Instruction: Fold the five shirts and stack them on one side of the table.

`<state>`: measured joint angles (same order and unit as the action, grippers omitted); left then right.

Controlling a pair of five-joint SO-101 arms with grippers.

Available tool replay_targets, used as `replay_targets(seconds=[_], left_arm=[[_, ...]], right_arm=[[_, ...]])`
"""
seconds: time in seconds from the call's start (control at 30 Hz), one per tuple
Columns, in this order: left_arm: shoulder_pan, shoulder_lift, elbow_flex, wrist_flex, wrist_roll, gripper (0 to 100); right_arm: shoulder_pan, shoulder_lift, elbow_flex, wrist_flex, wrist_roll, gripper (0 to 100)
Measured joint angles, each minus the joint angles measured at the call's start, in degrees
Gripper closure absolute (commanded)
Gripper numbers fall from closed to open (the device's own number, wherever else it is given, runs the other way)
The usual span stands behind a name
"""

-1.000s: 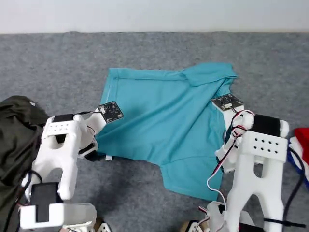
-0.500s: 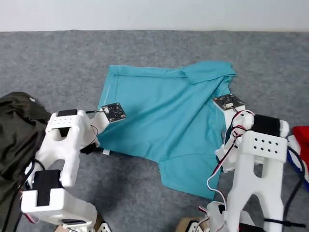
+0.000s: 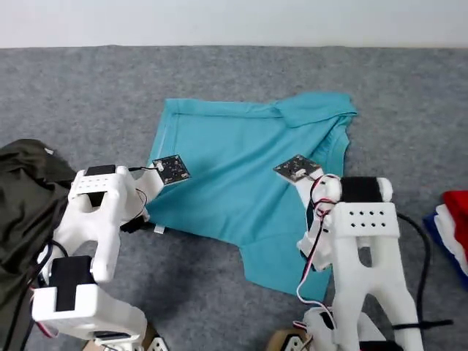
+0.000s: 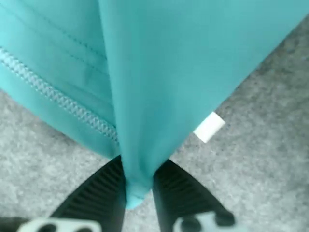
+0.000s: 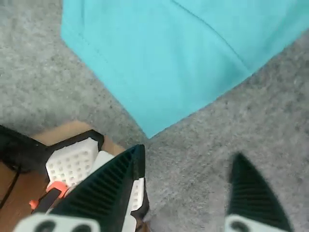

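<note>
The left gripper (image 4: 138, 186) clamps the teal shirt (image 3: 234, 168) by its edge; the right gripper (image 5: 188, 158) hangs open over the table (image 3: 219, 80).

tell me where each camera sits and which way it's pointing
High view: fixed above the table, looking down on the teal shirt; both arms show.
Left wrist view: on the left arm, looking along the left gripper, shut on the shirt's edge.
Right wrist view: on the right arm, facing down past the open right gripper at a shirt corner.
Shared: all three show the teal shirt.
</note>
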<state>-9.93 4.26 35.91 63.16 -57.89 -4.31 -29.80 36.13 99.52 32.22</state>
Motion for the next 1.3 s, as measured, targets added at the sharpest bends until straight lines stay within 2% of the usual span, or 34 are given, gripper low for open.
replay_targets(seconds=[0.13,0.33,0.77,1.07,1.13,1.3], left_arm=[[0.0,0.2,0.0,0.0,0.4,100],[0.0,0.2,0.0,-0.9,5.1,100],[0.0,0.2,0.0,-0.9,5.6,100],[0.0,0.2,0.0,-0.9,5.6,100],[0.0,0.2,0.0,-0.9,5.6,100],[0.0,0.2,0.0,-0.9,5.6,100]], right_arm=[[0.1,0.2,4.5,-5.1,0.4,61.2],[-0.3,6.6,10.8,-11.2,0.4,61.2],[0.3,23.8,11.1,-24.6,0.4,61.1],[0.0,29.5,10.1,-27.0,0.4,61.4],[0.0,30.2,9.9,-27.3,0.4,64.6],[0.7,30.5,9.2,-27.9,0.4,82.4]])
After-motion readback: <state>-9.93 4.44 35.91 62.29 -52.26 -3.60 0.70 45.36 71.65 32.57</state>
